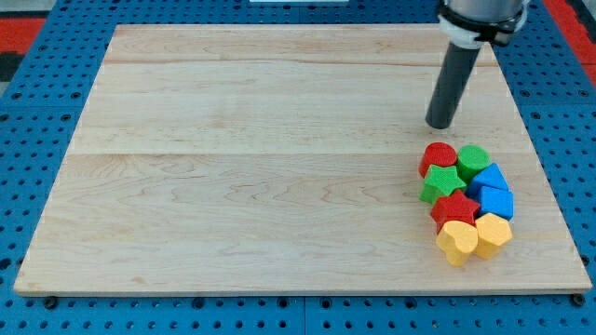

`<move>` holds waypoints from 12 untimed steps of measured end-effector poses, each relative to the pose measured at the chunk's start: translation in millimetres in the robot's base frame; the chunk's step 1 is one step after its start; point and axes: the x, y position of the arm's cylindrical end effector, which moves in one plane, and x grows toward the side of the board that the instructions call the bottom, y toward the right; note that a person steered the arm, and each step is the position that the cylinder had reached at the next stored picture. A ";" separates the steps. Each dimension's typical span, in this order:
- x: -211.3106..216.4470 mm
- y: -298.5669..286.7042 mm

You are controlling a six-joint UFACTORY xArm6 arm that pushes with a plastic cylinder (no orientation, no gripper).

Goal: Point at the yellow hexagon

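Observation:
The yellow hexagon (494, 232) lies at the lower right end of a tight cluster of blocks near the board's right edge. Beside it on the left is a yellow heart (456, 242). Above them lie a red star (453, 208), a green star (441, 182), a red cylinder (439, 156), a green cylinder (473, 157) and two blue blocks (492, 177) (497, 201). My tip (440, 125) rests on the board just above the red cylinder, well above the yellow hexagon, touching no block.
The wooden board (261, 167) lies on a blue perforated table (28, 112). The cluster sits close to the board's right edge (549, 195). The arm's rod comes down from the view's top right.

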 end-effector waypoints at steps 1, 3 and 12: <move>0.1 44.8; 60.9 116.1; 179.3 61.7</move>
